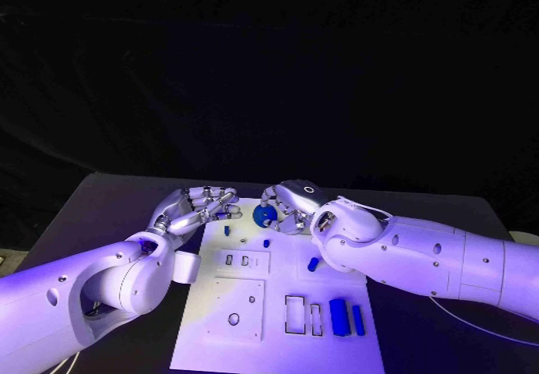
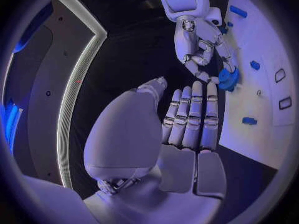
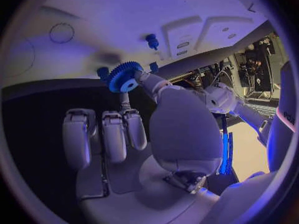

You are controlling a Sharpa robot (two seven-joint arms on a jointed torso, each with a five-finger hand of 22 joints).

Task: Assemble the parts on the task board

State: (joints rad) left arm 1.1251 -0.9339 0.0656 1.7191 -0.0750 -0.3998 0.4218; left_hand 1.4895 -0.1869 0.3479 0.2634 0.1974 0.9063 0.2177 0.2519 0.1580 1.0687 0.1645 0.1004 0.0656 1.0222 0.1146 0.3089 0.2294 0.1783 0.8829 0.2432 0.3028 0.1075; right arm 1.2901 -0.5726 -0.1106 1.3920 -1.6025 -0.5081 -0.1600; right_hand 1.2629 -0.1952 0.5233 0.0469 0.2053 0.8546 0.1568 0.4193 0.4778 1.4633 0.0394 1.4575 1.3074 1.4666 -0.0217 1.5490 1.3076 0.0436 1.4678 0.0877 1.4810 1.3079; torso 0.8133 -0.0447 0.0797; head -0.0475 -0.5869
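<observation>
Gear (image 1: 265, 216) in right robot hand (image 1: 290, 206) above board's far edge

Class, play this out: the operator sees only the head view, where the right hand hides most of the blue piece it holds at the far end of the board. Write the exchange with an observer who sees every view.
Operator: What is that blue piece?
Observer: A toothed blue gear with a pale hub hole, plain in the right wrist view.
Operator: How does the right hand hold it?
Observer: Pinched between the thumb and a fingertip; the other fingers are curled in.
Operator: Does the left hand carry anything?
Observer: No. The left wrist view shows its fingers straight, side by side, with nothing in them, short of the gear.
</observation>
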